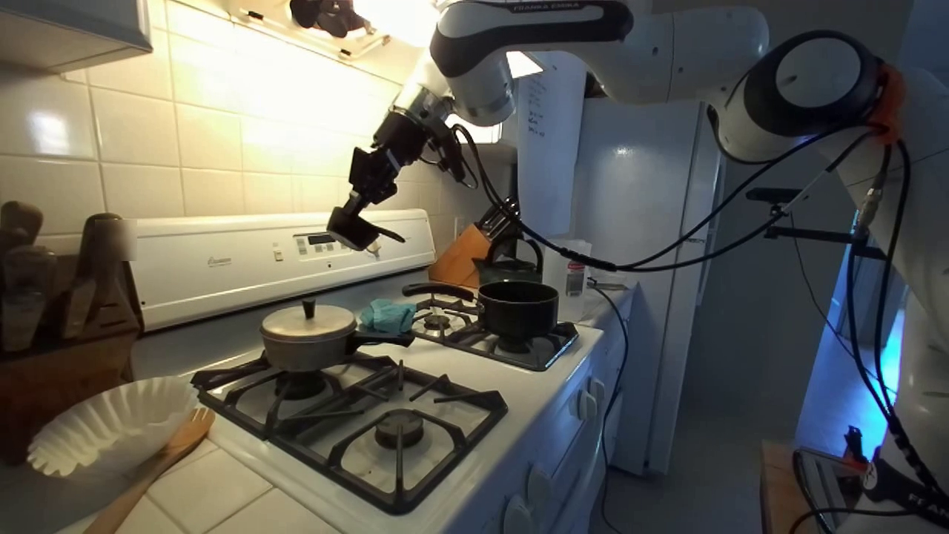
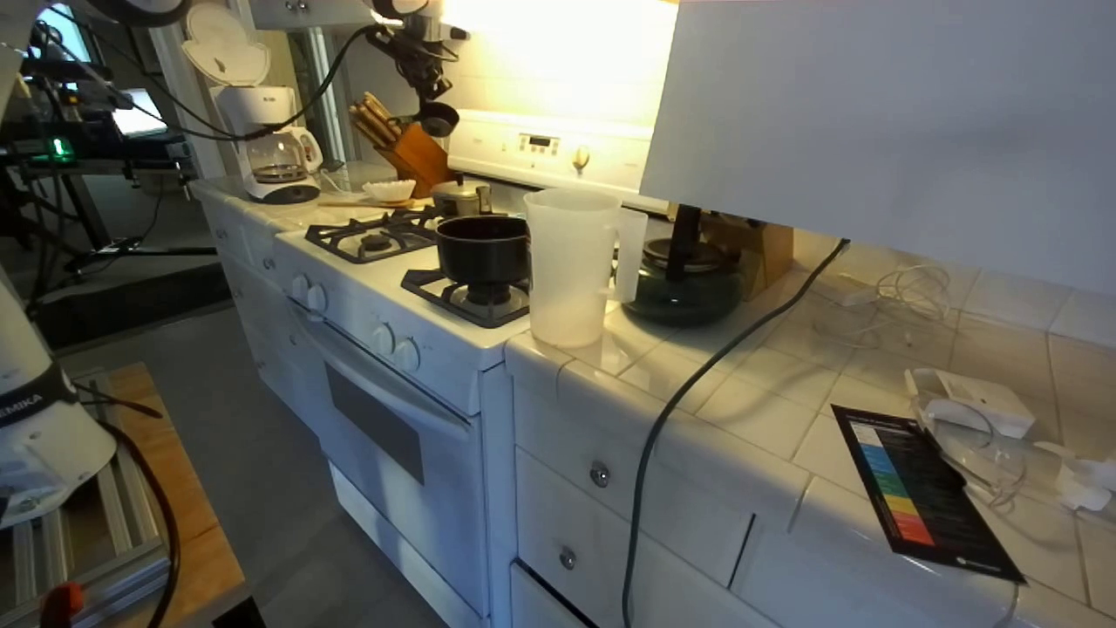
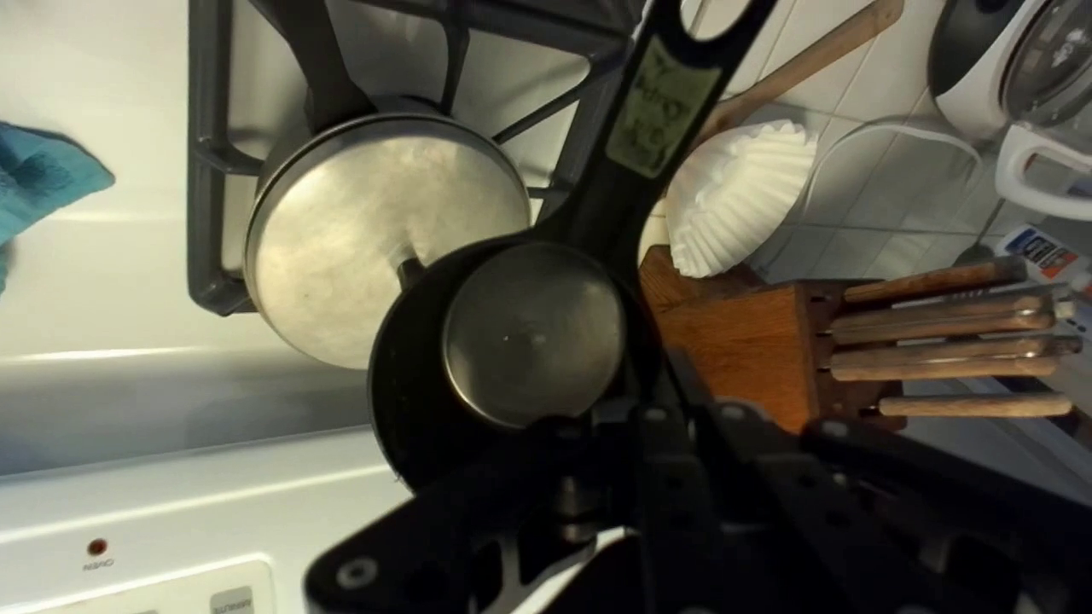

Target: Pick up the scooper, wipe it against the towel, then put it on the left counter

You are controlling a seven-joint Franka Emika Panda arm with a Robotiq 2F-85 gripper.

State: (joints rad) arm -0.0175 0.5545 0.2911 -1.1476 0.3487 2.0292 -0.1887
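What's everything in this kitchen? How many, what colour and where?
stove: one, white, between two white counters
towel: one, turquoise, on the stove
lidded pot: one, silver, on the stove
open pot: one, black, on the stove
kettle: one, dark green, on a counter
jug: one, cloudy white, near the kettle
knife blocks: two, brown, one per counter
coffee maker: one, white, on a counter
paper filters: count unclear, white, near the coffee maker
wooden fork: one, brown, near the paper filters
card: one, black with coloured bands, on a counter
box: one, white, by the card
scoop: one, black, in the air
arm: one, white and black, over the stove
jaws: one pair, black, shut on the scoop
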